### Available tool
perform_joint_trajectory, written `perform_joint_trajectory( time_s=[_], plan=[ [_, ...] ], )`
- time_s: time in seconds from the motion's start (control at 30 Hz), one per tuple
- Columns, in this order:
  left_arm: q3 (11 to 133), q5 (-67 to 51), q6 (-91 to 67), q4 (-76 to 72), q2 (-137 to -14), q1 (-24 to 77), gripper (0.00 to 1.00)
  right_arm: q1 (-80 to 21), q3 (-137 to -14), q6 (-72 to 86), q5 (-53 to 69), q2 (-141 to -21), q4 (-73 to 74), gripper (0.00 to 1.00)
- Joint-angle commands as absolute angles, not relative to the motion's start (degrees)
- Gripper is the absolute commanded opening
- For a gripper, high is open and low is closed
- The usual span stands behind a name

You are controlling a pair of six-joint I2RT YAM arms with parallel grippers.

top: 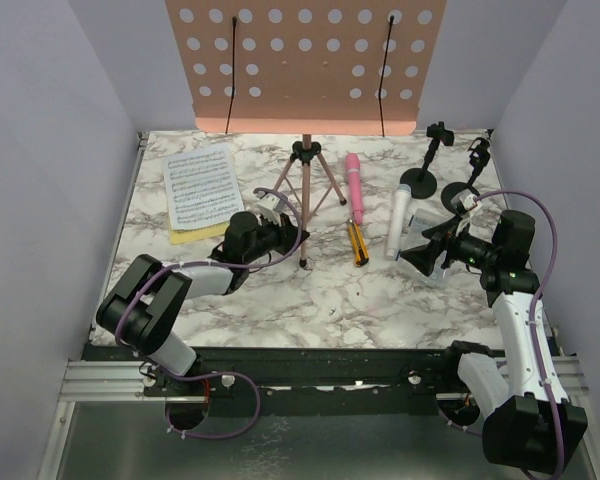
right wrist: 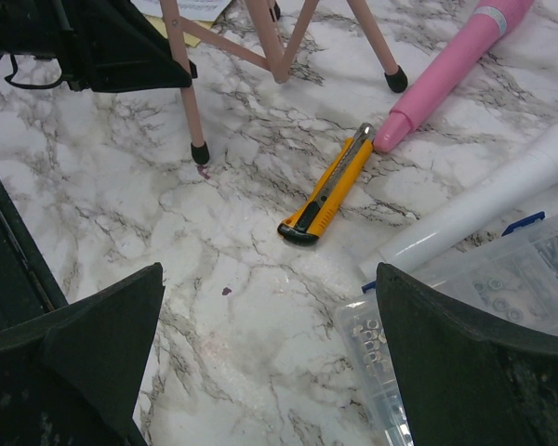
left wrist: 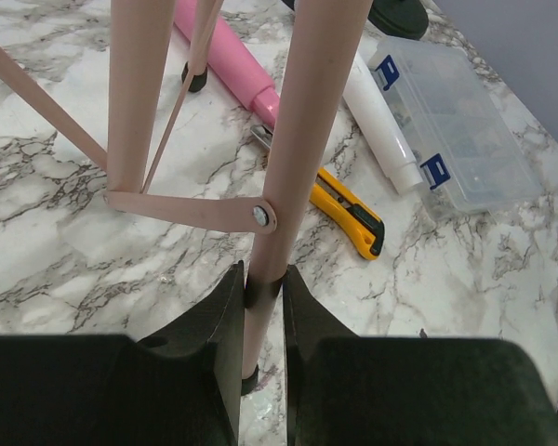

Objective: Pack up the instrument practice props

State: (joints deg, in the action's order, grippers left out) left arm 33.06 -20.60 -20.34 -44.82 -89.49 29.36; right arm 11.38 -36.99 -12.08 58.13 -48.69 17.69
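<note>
The pink perforated music rack (top: 305,65) stands on its pink tripod (top: 315,185) at the back centre. My left gripper (top: 285,225) is shut on the tripod's near leg (left wrist: 260,307), well above its black foot. White and yellow sheet-music pages (top: 202,185) lie at the back left. The pink microphone (top: 353,180) and the white microphone (top: 399,222) lie right of the tripod. Two black round-based mic mounts (top: 420,178) (top: 462,190) stand at the back right. My right gripper (right wrist: 270,279) is open and empty, well above the table beside the white microphone (right wrist: 484,204).
A yellow-and-black cutter (top: 359,243) lies between the tripod and the white microphone. A clear plastic box (right wrist: 474,307) with small parts sits under my right gripper's right finger. Grey walls close in both sides of the marble table (top: 310,310).
</note>
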Motion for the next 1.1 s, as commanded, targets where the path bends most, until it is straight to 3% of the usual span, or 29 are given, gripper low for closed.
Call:
perform_joint_trajectory(
  time_s=[0.0, 1.07],
  plan=[
    [30.92, -18.16, -24.27, -45.73, -86.67, 32.58, 0.07, 11.72, -36.29, -12.77, 56.93, -47.89, 17.68, 1.00],
    [25.99, -2.89, -32.67, -48.16, -81.03, 48.22, 0.08, 11.68, -36.29, -12.88, 57.16, -48.17, 17.66, 1.00]
  ],
)
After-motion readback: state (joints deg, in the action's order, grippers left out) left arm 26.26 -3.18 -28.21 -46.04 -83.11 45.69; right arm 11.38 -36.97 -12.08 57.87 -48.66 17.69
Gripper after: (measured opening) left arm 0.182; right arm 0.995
